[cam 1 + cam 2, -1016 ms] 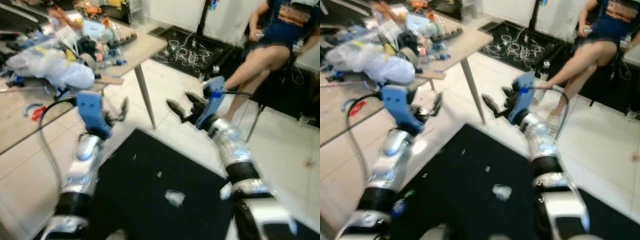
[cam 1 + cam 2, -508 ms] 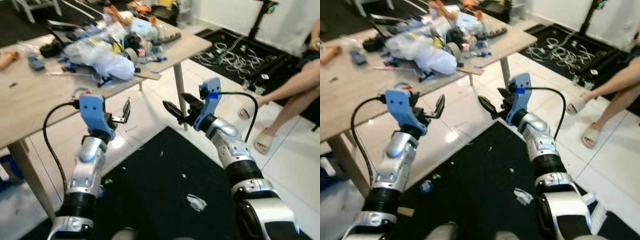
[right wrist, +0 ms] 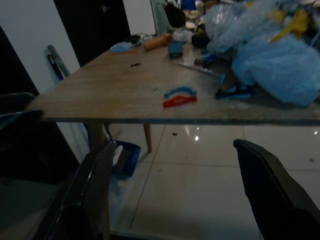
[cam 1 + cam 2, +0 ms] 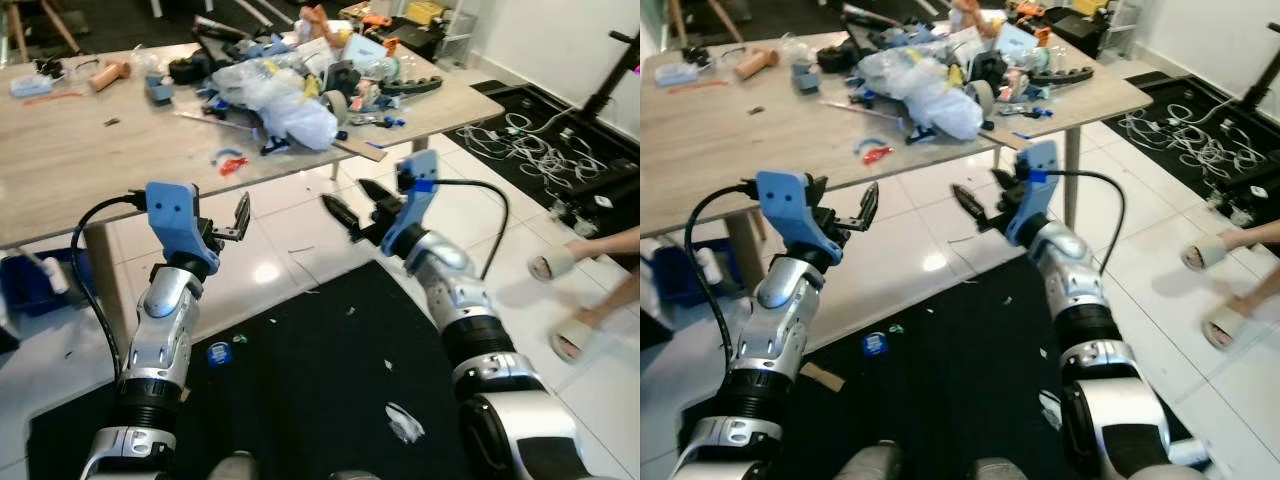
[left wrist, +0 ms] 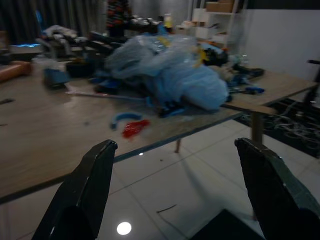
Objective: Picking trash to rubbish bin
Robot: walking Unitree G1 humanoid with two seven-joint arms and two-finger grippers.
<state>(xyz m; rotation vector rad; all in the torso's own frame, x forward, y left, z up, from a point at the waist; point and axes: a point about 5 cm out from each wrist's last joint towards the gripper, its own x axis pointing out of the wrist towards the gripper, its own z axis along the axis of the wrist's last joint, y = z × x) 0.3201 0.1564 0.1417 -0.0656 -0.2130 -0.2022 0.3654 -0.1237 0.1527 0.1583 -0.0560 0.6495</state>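
The whole view has swung left since the earlier frames — more of the table (image 4: 90, 160) is taken in, and the seated person is reduced to two sandalled feet (image 4: 560, 300) at the far right. The left gripper (image 4: 238, 222) and right gripper (image 4: 352, 208) are raised before the table, each with fingers spread and nothing between them. The trash lies on the black mat (image 4: 300, 400): one crumpled white scrap (image 4: 404, 422) near the right arm, one blue cap (image 4: 219, 353) near the left, plus several tiny flecks. The scrap is judged light, soft and easily crushed — best pinched across its bulk. One heap of bags (image 4: 280, 95) is piled on the table.
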